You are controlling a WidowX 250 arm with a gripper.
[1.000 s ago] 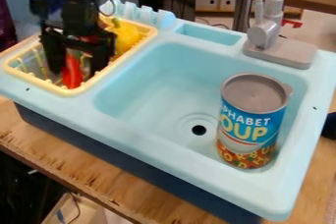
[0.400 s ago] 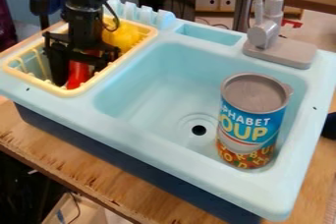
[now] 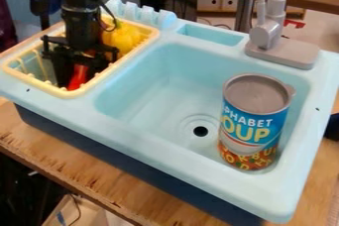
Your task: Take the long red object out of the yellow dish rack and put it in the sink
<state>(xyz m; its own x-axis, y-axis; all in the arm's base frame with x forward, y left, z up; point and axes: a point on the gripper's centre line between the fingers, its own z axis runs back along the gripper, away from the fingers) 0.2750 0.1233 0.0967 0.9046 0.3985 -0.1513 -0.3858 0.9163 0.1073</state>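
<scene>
The black gripper [image 3: 81, 74] hangs down into the yellow dish rack [image 3: 79, 91] at the upper left of the view, its lower part inside the rack. Right at it lies a red object [image 3: 78, 77], partly hidden behind the gripper; whether it is held cannot be made out. A yellow object [image 3: 123, 36], rounded like a pepper, lies in the rack's back part, just right of the gripper.
The light blue sink [image 3: 142, 98] takes up the middle, its drain near the centre. A large soup can [image 3: 255, 122] stands upright in its right side. Behind it rises the grey faucet [image 3: 266, 34]. The wooden counter [image 3: 86, 173] runs along the front.
The gripper first went lower into the rack and shifted slightly; since then it has moved a little left. The red object sits slightly differently beside it.
</scene>
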